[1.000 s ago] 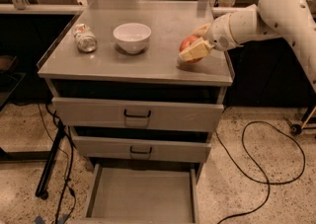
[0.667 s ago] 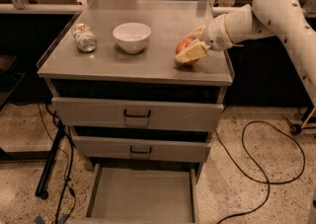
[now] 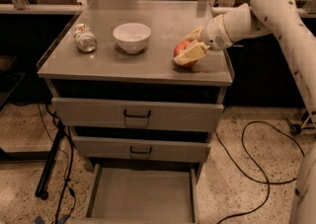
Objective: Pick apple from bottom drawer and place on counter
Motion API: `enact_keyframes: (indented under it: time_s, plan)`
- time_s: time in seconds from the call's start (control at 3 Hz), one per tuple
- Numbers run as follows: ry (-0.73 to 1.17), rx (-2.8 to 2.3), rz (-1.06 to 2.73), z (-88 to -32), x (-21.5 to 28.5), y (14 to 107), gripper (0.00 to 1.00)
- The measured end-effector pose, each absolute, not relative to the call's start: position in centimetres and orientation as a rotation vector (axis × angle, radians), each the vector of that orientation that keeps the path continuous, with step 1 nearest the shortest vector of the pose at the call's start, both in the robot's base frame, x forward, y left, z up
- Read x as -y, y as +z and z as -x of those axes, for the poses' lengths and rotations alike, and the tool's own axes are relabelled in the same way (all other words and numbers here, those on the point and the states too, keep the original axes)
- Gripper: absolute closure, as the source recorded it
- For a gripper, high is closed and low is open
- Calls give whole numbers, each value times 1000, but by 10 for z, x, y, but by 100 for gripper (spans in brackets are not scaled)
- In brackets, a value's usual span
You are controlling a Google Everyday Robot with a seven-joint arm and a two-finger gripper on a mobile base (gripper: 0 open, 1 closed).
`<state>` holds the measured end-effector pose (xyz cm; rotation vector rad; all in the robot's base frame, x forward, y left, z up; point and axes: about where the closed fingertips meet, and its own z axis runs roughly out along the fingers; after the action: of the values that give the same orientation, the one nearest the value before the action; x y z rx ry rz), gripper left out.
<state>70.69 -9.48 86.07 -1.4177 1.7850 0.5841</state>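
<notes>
Edgeward, hand [image 3: 186,48] (clasping apple [image 3: 180,50]) over counter [image 3: 148,63]

A small red-orange apple [image 3: 180,49] sits at the right front of the flat grey metal counter [image 3: 148,65], clasped between the pale fingers of the gripper [image 3: 191,46]. Below, the shallow grey bottom drawer [image 3: 143,198] stands pulled open.
</notes>
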Motion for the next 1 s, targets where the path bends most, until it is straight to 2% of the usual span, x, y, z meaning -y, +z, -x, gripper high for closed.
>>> enact_keyframes:
  time_s: [0.67,1.0]
  plan:
    - [638,-1778,1429,-703,92,858,100]
    - [638,-1778,1429,-703,92,858,84]
